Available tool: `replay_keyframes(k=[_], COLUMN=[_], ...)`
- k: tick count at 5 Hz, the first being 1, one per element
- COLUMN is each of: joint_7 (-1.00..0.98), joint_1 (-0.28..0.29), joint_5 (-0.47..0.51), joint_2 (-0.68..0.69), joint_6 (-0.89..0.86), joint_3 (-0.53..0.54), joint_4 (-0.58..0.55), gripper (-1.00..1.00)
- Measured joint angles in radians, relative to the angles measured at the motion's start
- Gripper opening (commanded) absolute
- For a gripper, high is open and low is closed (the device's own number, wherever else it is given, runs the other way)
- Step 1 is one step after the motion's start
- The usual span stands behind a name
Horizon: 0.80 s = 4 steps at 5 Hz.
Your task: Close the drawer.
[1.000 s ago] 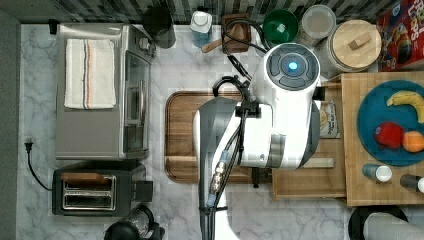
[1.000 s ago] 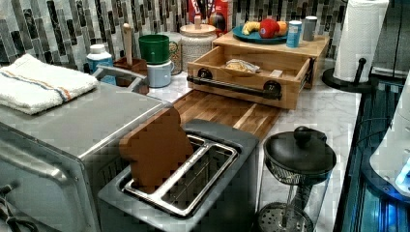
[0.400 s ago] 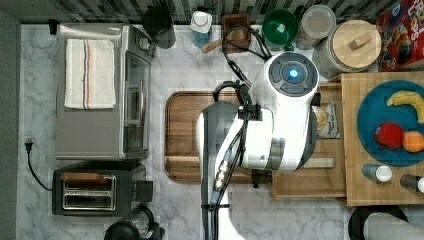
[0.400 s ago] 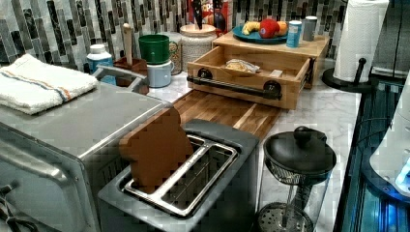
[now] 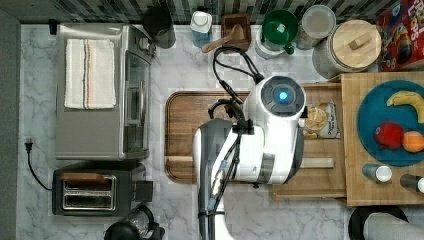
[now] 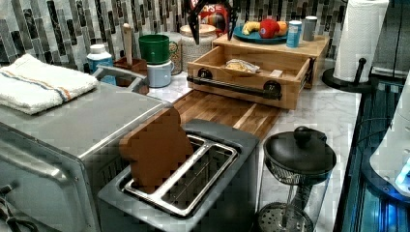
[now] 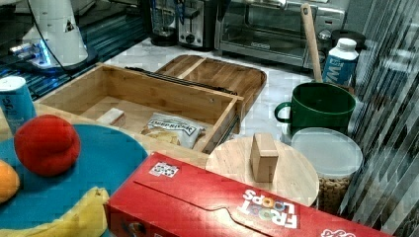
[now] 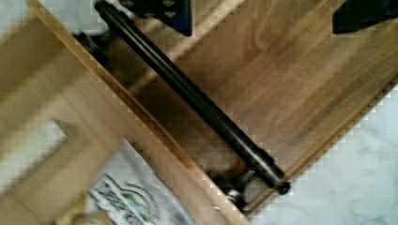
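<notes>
I am hanging over one drawer (image 6: 251, 72), which is standing pulled out over one dark tray (image 5: 200, 120), with one snack packet (image 7: 170, 130) and one small block (image 7: 110, 116) lying inside. Since a second ago I am sitting further toward the top view's left, above the drawer's front. My gripper (image 6: 211, 17) is pointing down, its two fingers (image 8: 171, 11) spread wide, holding nothing, above the one black handle (image 8: 197, 101).

Even, bright light falls on the marble tabletop (image 5: 180, 65), shadows soft and short. The toaster oven (image 6: 72, 125) shows dull glare. The wrist view is smeared with blur; every view looks blocky.
</notes>
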Motion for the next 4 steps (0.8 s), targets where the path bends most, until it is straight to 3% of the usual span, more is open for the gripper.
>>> replay_keyframes(k=[2,4], joint_7=[-0.092,-0.324], joint_1=[0.025,0.053], joint_5=[0.001,0.028], joint_2=[-0.024,-0.011], joint_6=[0.096,0.241], joint_3=[0.051,0.088], joint_4=[-0.121,-0.234], gripper=[-1.0,-1.0])
